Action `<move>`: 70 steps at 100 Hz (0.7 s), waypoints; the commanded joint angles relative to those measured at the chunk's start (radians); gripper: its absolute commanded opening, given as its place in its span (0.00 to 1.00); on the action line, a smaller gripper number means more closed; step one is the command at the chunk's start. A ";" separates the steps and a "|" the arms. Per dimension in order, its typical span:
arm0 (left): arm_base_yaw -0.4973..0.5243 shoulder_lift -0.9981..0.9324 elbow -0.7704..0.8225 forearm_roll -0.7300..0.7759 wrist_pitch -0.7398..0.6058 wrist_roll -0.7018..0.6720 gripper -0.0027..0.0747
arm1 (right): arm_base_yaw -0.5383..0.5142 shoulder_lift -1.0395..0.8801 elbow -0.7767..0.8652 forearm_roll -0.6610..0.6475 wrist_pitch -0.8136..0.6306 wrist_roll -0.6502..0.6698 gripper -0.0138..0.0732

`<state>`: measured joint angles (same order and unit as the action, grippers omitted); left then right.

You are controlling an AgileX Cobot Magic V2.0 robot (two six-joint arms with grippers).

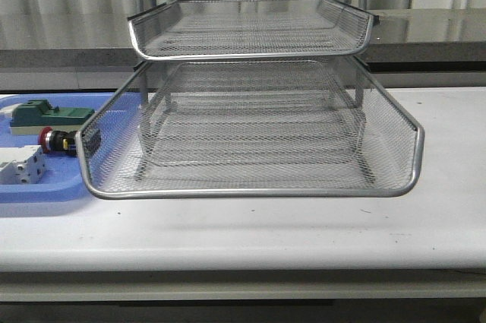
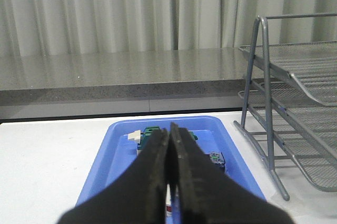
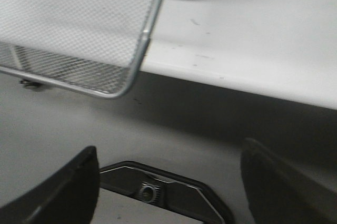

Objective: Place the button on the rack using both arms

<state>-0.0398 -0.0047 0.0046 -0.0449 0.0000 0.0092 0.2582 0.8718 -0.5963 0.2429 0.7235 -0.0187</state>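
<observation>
Button (image 1: 55, 140) is seen lying in the blue tray (image 1: 38, 188), just beside the rack (image 1: 250, 163). Left gripper (image 2: 169, 171) is pressed closed and empty; right gripper (image 3: 168, 182) is spread wide. Left fingers should be parted before the red head is approached.

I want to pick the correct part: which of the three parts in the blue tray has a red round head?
The button, lying between the green block and the white terminal block, next to the rack.

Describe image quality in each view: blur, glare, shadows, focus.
Front view: even light, sharp, the rack casting a soft shadow on the table. Left wrist view: the shut left gripper looks soft, the background clear. Right wrist view: smeared overall, the right gripper fingers dark and blurred.
</observation>
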 commanded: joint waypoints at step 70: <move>0.001 -0.030 0.033 -0.008 -0.075 -0.009 0.01 | -0.002 -0.494 -0.100 -0.481 0.164 0.255 0.76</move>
<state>-0.0398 -0.0047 0.0046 -0.0449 0.0000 0.0092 0.2582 0.3951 -0.6617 -0.1972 0.9520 0.2326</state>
